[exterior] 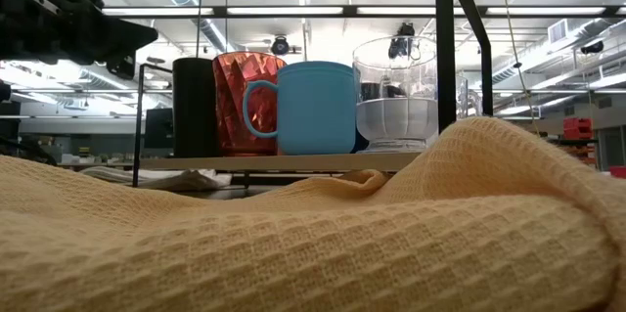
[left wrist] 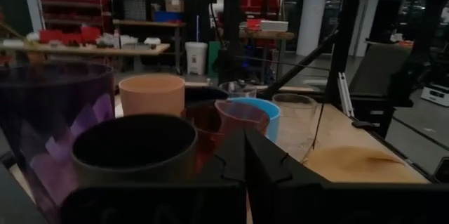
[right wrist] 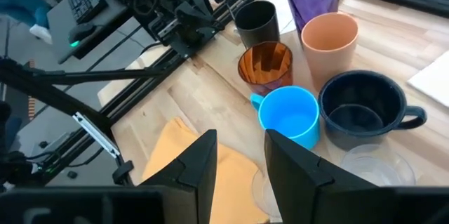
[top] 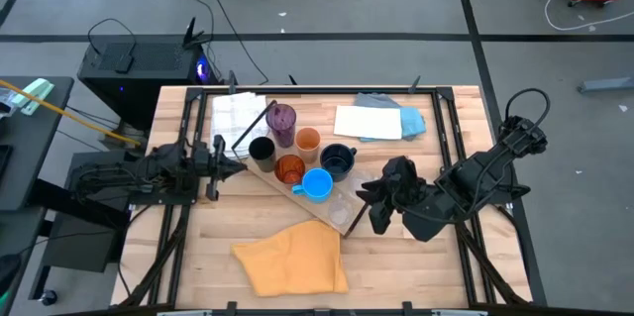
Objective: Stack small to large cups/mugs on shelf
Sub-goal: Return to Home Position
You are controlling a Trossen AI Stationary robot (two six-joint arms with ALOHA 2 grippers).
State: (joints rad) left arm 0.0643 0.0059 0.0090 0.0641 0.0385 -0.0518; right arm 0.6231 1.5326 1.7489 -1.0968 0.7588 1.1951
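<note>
The cups stand on the light-wood shelf (top: 297, 203), which lies slantwise across the table. They are the purple tumbler (top: 283, 120), light orange cup (top: 308, 141), black cup (top: 262, 150), amber ribbed cup (top: 289, 168), navy mug (top: 337, 160), bright blue mug (top: 317, 184) and two clear glasses (top: 343, 207). My left gripper (top: 241, 164) is shut, at the shelf's left end, right beside the black cup (left wrist: 133, 150). My right gripper (top: 369, 200) is open and empty, above the shelf's right end by the clear glasses (right wrist: 372, 164). My left gripper points level from the table's left toward the black cup's rim. I cannot tell whether its shut fingers touch the cup.
A yellow cloth (top: 292, 257) lies crumpled near the table's front edge and fills the low view's foreground (exterior: 293, 244). A white cloth (top: 238, 113) lies at the far left, and white and blue cloths (top: 381, 120) at the far right. Black rods (exterior: 445, 48) rise at the shelf's ends.
</note>
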